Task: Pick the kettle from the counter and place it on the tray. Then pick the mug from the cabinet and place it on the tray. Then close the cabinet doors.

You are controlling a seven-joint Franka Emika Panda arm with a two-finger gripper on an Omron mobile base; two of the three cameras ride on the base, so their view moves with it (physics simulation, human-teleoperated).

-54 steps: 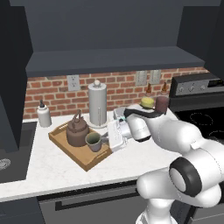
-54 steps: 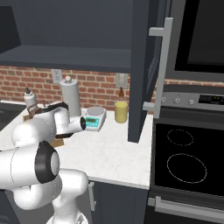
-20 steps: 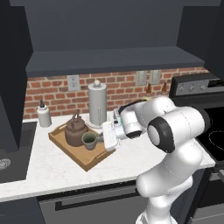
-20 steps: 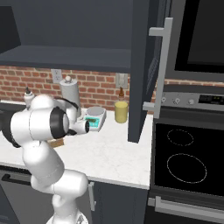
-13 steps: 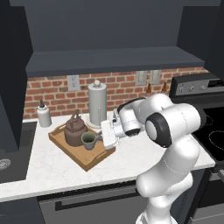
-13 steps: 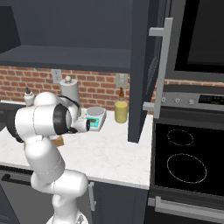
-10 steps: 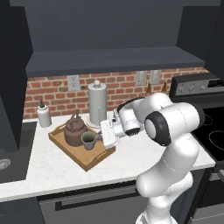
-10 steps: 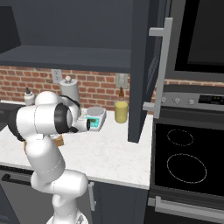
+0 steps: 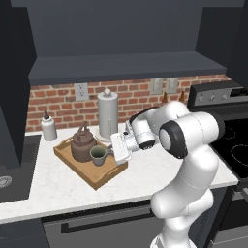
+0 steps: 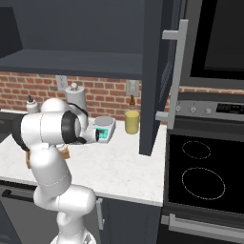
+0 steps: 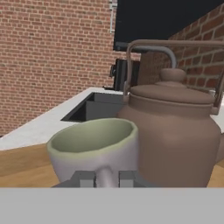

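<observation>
The brown kettle [image 9: 81, 145] stands on the wooden tray [image 9: 99, 175] on the white counter [image 9: 53, 186]. The grey-green mug [image 9: 98, 154] sits low on the tray just right of the kettle. My gripper [image 9: 111, 154] reaches in from the right, shut on the mug's side handle. In the hand view the gripper [image 11: 106, 178] has its two fingertips [image 11: 83, 178] tight on either side of the handle, with the mug [image 11: 94, 142] in front, the kettle [image 11: 175, 131] behind it and the tray [image 11: 22, 162] under both. The cabinet [image 9: 121, 68] stands open, with one of the cabinet doors [image 10: 155, 81] swung out.
A paper towel holder [image 9: 107, 116] stands behind the tray and a white bottle [image 9: 47, 128] to its left. A sink [image 9: 9, 167] lies at the far left, a stove [image 9: 237, 145] at the right. A small scale [image 10: 105, 128] and a yellow canister [image 10: 132, 121] stand by the brick wall.
The arm's elbow has folded up and in toward the tray. The mug stays on the tray beside the kettle with the gripper still on its handle.
</observation>
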